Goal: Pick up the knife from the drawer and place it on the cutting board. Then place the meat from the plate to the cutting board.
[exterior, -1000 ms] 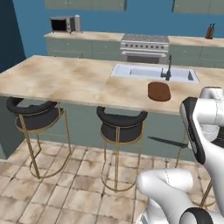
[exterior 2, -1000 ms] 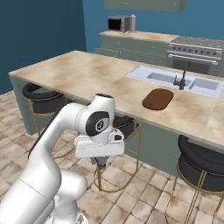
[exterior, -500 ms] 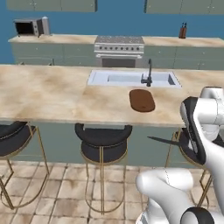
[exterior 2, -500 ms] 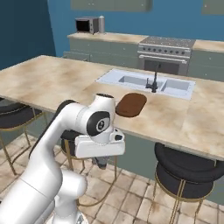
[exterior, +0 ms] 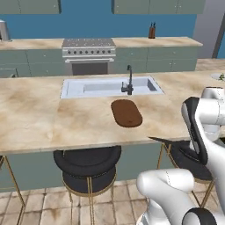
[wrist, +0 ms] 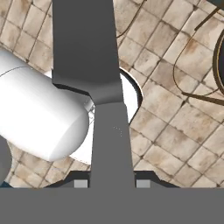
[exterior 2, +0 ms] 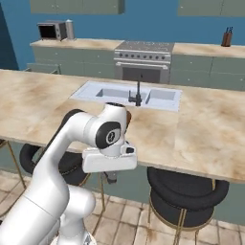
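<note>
Left base view: cutting board (exterior: 126,113) lies on the bench (exterior: 52,118) in front of the sink (exterior: 110,86); knife (exterior: 169,141) pokes out beside the arm, level with bench edge. Hand view: pincer (wrist: 109,183) closed on the knife, blade over floor tiles (wrist: 175,127).

The board (exterior: 126,112) is dark reddish-brown wood, matt and smooth, lying on a counter (exterior: 52,118) of beige mottled stone with a soft sheen. The knife (wrist: 103,109) looks like flat dark grey metal, dull and unmarked. The sink (exterior: 110,86) is pale and smooth, its faucet (exterior: 128,81) dark and matt. The stool (exterior: 87,163) has a black padded seat on thin brass-like legs. The floor (wrist: 175,122) is rough-looking tan stone tile. The stove (exterior: 89,48) is brushed grey metal.
</note>
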